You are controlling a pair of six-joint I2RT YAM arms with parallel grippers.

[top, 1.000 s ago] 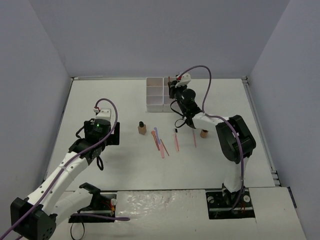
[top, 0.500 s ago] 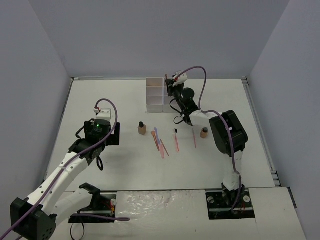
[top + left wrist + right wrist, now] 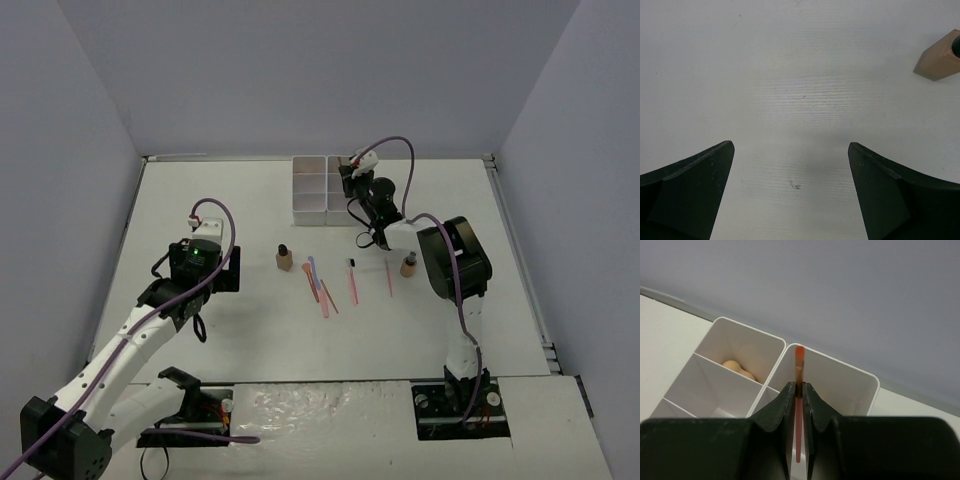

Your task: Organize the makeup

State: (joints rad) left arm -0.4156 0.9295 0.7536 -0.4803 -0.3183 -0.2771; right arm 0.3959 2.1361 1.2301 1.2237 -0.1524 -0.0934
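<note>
Now right claw (image 3: 798, 392) pinches pink stick (image 3: 799, 357) by white box (image 3: 850, 385) rim; centre over compartment, lower, release. Left claw (image 3: 790, 185) gapes, empty.

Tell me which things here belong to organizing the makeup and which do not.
Job: pink stick in right tool, peach sponge, left tan bottle, right tan bottle, loose sticks.
Not makeup: white compartment box, table.

One pink stick (image 3: 798, 415) is pinched between jaws; peach sponge (image 3: 738, 369) in compartment (image 3: 715, 342); bottles (image 3: 284, 259) upright.
</note>
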